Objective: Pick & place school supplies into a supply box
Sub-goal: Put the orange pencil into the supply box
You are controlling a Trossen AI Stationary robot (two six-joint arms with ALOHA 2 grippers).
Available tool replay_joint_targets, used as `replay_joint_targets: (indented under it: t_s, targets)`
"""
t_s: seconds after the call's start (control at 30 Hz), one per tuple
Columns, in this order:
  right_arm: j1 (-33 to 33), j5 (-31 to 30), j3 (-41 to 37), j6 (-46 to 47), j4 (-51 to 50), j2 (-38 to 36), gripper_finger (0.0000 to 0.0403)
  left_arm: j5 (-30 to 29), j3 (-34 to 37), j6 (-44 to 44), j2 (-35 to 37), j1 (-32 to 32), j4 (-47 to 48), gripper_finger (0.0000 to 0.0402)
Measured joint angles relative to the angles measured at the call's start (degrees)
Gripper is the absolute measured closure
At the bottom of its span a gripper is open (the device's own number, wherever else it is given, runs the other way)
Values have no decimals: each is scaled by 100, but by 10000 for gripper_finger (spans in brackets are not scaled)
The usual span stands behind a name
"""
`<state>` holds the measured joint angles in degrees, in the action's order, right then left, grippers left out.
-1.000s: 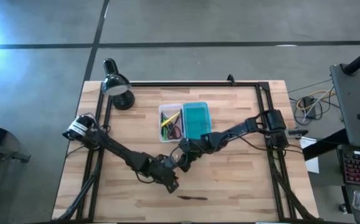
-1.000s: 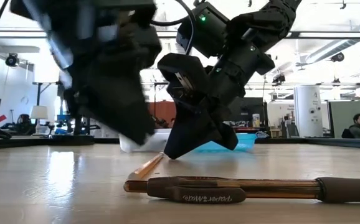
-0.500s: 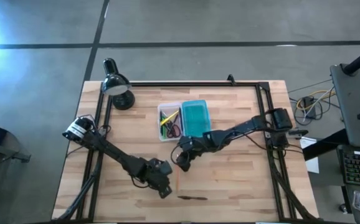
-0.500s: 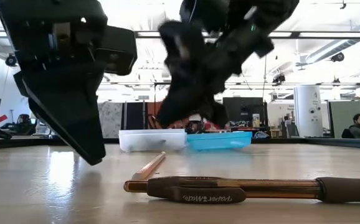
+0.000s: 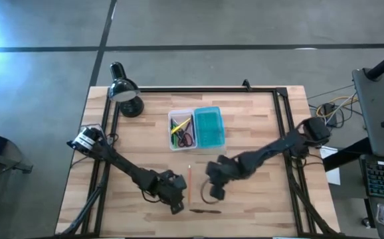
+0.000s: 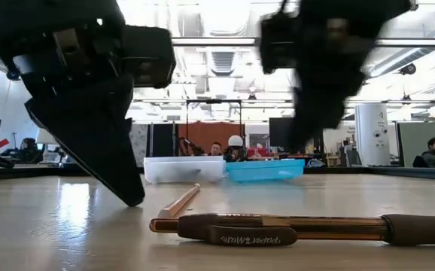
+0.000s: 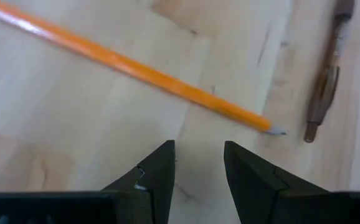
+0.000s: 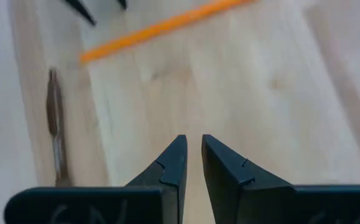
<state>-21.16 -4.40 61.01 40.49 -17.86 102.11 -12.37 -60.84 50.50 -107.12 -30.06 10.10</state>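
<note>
On the wooden table (image 5: 258, 119) we find:
- Supply box (image 5: 196, 129), far centre, open; pens and red-handled scissors (image 5: 186, 139) lie in its clear half.
- Orange pencil (image 5: 189, 185), loose, near centre.
- Brown pen (image 5: 205, 211), at the near edge.
- Left gripper (image 5: 176, 207), left of the pencil, fingers parted, empty.
- Right gripper (image 5: 215, 194), right of the pencil, fingers slightly parted, empty.
- Black lamp (image 5: 125, 91), far left corner.

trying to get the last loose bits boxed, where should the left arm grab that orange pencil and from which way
Grip the orange pencil at mid-shaft, from straight above, fingers closing across its width. It lies flat on the bare table, thin and straight, so only its long sides give purchase. The left gripper is right beside it, open and empty. Probably keep off the tip end, which points near the brown pen.
</note>
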Motion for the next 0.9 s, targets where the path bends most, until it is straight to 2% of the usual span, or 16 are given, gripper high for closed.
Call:
replay_joint_targets:
  t_s: [0.17,0.3,0.5,0.67,0.8,0.9]
  targets:
    - [-395,-216,-450,722,22,-236,360,301,7,-508,-43,125,-303,280]
    - [-542,-470,-722,1367,45,-309,360,426,-22,-814,-312,305,-1001,280]
    - [-678,-713,-780,1830,86,-287,360,487,-643,-1259,-906,750,-1508,280]
    - [-674,-924,-767,1998,125,-314,360,87,-1261,-1651,-1104,1149,-1251,280]
    - [-751,-1114,-769,2248,-98,-394,360,-324,-1579,-2177,-826,1294,-606,280]
    - [-848,-1485,-789,2541,-391,-482,360,-976,-1632,-2618,-594,1310,-112,280]
